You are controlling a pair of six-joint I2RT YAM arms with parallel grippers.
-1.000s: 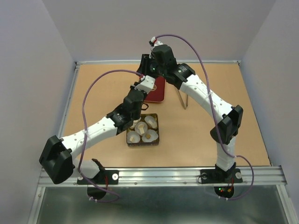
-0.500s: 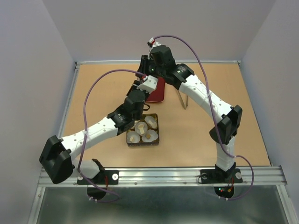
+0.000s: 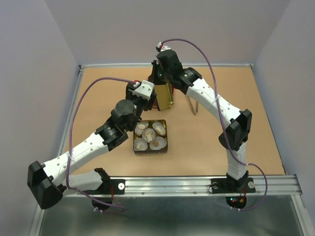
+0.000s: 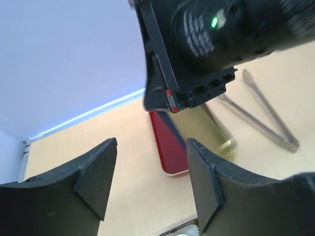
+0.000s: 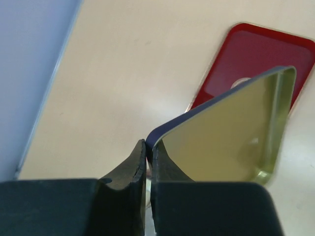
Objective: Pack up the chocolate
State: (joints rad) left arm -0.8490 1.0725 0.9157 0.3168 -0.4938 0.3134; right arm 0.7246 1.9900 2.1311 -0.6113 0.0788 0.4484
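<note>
Far across the desk (image 3: 256,113), right gripper (image 5: 148,150) jaws clench the tilted lid (image 5: 231,132) by its rim (left gripper (image 4: 150,189): released, empty); that thin pinch may slip.

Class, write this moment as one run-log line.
right jaws: shut on gold-lined lid, tilted up | left jaws: open, empty | tin: uncovered

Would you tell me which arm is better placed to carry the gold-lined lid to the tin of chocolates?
Right: the right gripper is shut on the edge of the gold-lined lid, tilting it up. The left gripper is open and empty.
</note>
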